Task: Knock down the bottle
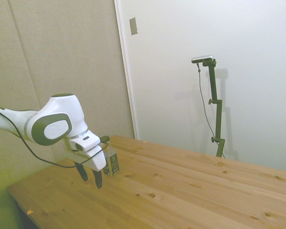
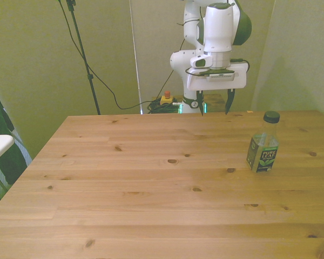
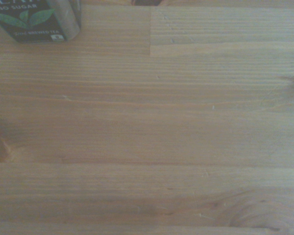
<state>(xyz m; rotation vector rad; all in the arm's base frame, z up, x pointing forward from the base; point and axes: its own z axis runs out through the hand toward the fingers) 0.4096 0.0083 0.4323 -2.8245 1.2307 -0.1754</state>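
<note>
Over the far part of the wooden table [image 2: 151, 183], the gripper [image 2: 215, 102] hangs with its two dark fingers spread apart and pointing down, holding nothing. The bottle [image 2: 263, 145] stands upright and untouched near the front view's right edge of the table, dark cap on top and its dark label facing the front camera. It lies nearer that camera than the gripper and off toward the front view's right, with bare wood between the two; in the side view the bottle [image 1: 112, 162] sits just behind the fingers, partly hidden by them. The wrist view catches only the bottle's base and label [image 3: 39, 19] at the margin of the picture. To tip it cleanly, the arm would likely do best to come in low enough to meet the body, then sweep sideways against the upper half near the cap, since a push low on the base might only slide it across the smooth wood.
</note>
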